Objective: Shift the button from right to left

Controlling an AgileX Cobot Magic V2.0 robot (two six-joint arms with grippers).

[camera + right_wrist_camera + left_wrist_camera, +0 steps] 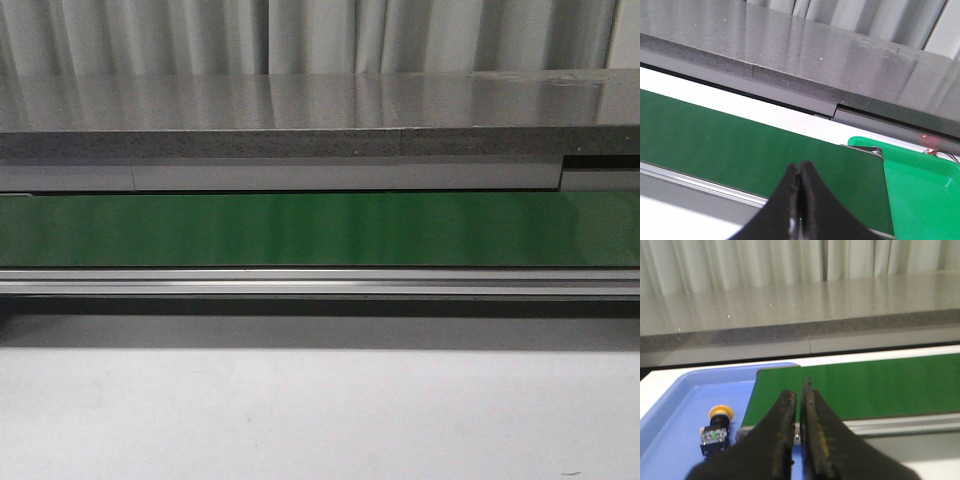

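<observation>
The button (pixel 716 429) is seen only in the left wrist view, where it lies in a blue tray (pixel 670 415), beside the left gripper (pixel 799 385) and apart from it, touching nothing but the tray floor. It lies on its side: the orange-yellow cap is turned toward the far rim of the tray and the dark blocky body is turned toward the camera, so the long axis runs roughly parallel to the line of the gripper fingers. A small green mark is visible on the pale face of the body.

The left gripper is nearly closed, with only a thin slit left between the two black fingers (pixel 782 430), and nothing is held in it. Its tips are seen over the end of a green belt (pixel 875 387), just where the belt meets the blue tray.

The right gripper (pixel 801 166) is closed, its finger tips pressed together with nothing between them. It is seen over the near edge of the same green belt (pixel 740 145), and a green tray (pixel 920 180) is shown off to one side of it, at the belt's end.

Neither gripper nor either tray is shown in the front view; only a length of the green belt (pixel 320 228), a grey counter (pixel 300 110) behind it and a pale table (pixel 320 420) in front are seen there.
</observation>
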